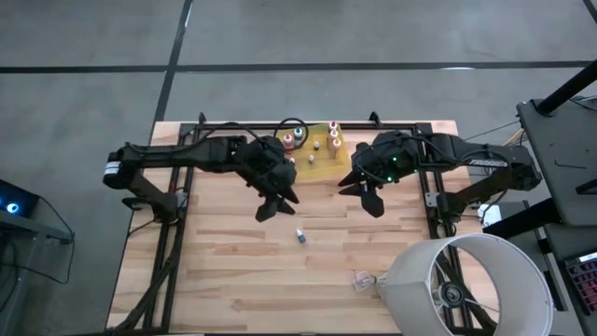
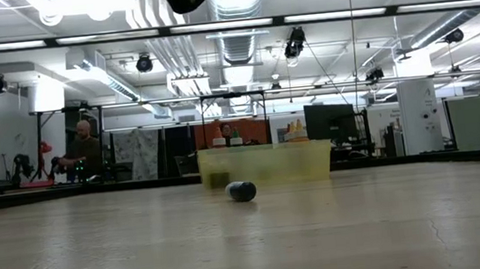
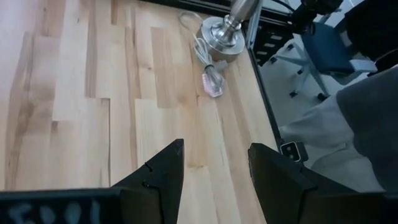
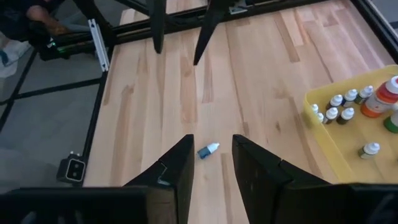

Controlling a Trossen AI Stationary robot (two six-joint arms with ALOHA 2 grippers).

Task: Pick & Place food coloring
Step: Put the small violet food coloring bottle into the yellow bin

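A: Where's the loose food coloring bottle?

B: One small bottle [image 1: 300,235] lies on its side on the bare wooden surface [image 1: 233,280], out in the middle, well apart from the yellow tray [image 1: 317,166]. In the right wrist view it shows as a blue body with a white cap [image 4: 208,150]. From table height it's the dark lump [image 2: 240,191] in front of the tray [image 2: 313,158].

A: The rest?

B: Standing upright in the tray at the back edge. Right wrist view shows a cluster of small white-capped bottles [image 4: 339,107], a larger red-and-white one [image 4: 380,99] and a single bottle [image 4: 370,149] set apart from the cluster.

A: Right claw?

B: Right claw [image 1: 371,201] hangs above the surface, just in front of the tray's right end, not over the loose bottle. Through its own camera the fingers [image 4: 174,171] stand parted with the bottle seen in the gap, but farther off and lower down. Nothing held.

A: Left claw?

B: Left claw [image 1: 273,204] is up in the air beside the tray's left end, fingers [image 3: 163,177] apart, empty. Past them: bare wood, a lamp base [image 3: 219,34] and a clear plastic scrap [image 3: 212,85] by its cord.

A: Other clutter?

B: White lampshade [image 1: 466,285] at the front right corner. A person [image 2: 82,150] in the room behind.
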